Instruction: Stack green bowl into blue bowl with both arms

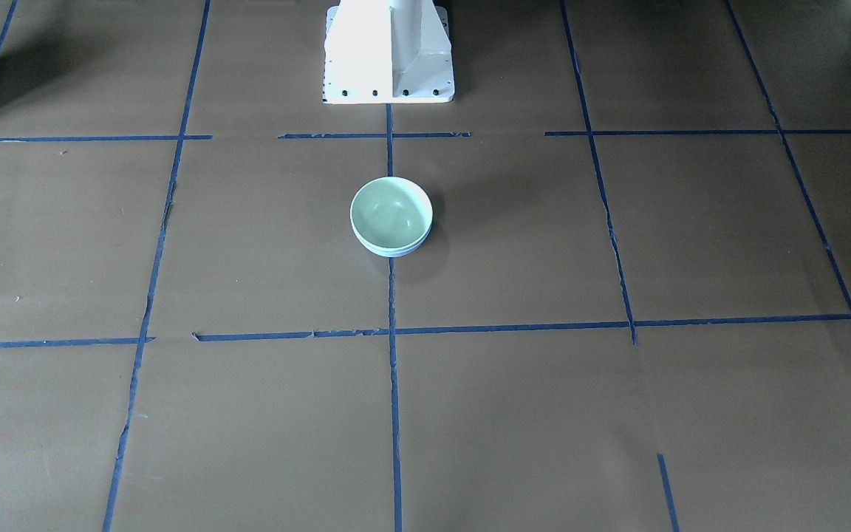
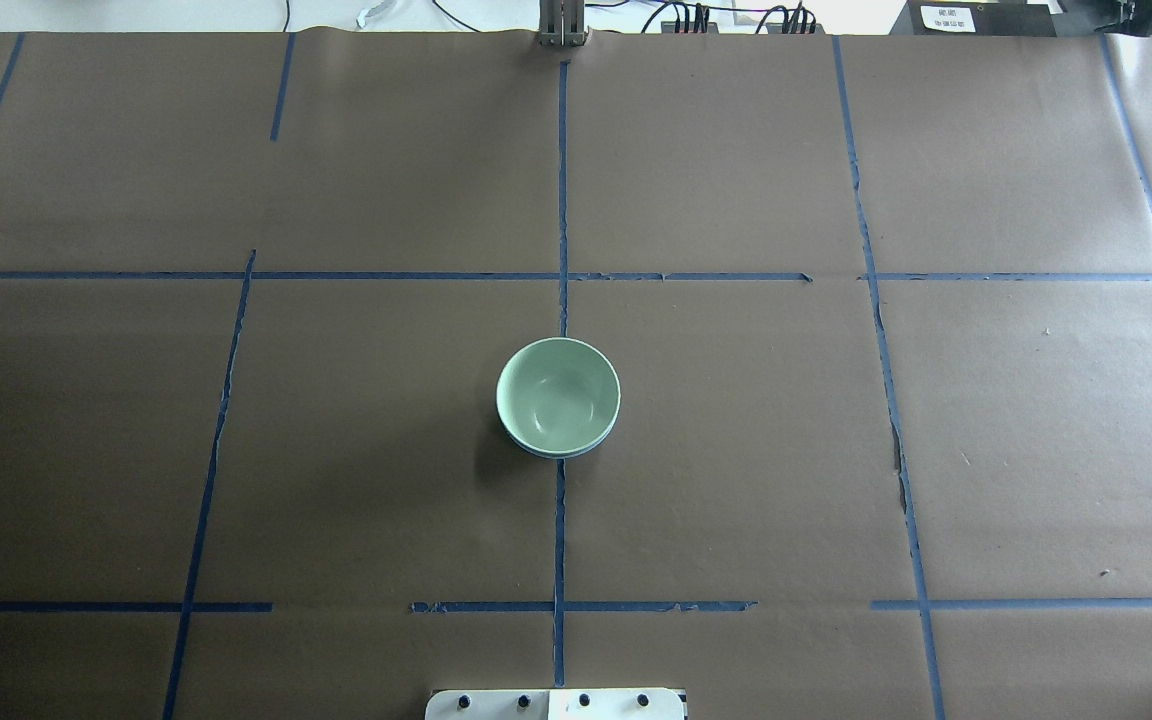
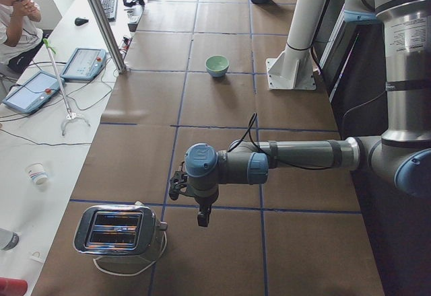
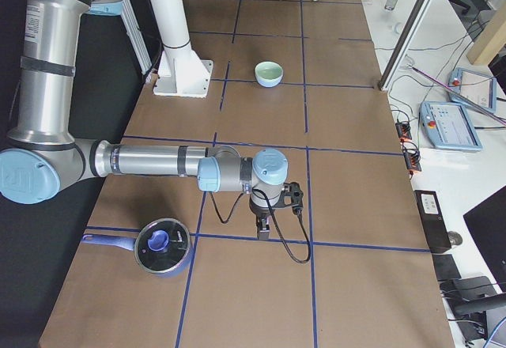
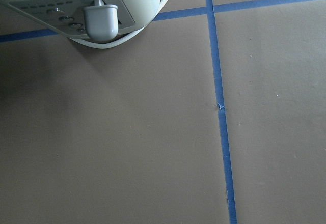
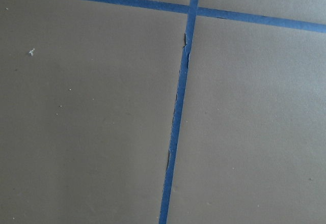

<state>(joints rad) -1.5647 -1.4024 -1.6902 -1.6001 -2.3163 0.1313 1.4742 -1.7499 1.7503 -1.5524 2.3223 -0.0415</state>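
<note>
The green bowl (image 1: 391, 213) sits upright inside the blue bowl (image 1: 398, 253) at the table's middle, in front of the pedestal. Only a thin blue rim shows under it. Both also show in the overhead view: the green bowl (image 2: 558, 395) and the blue bowl's edge (image 2: 558, 456). The stack is small in the left side view (image 3: 217, 64) and the right side view (image 4: 269, 73). My left gripper (image 3: 203, 220) hangs far from the bowls near the toaster. My right gripper (image 4: 263, 233) hangs far away near the pot. I cannot tell whether either is open or shut.
A chrome toaster (image 3: 118, 232) stands at the table's left end; its lever shows in the left wrist view (image 5: 100, 20). A blue lidded pot (image 4: 162, 245) stands at the right end. The white pedestal (image 1: 388, 52) stands behind the bowls. Blue tape lines cross the brown table.
</note>
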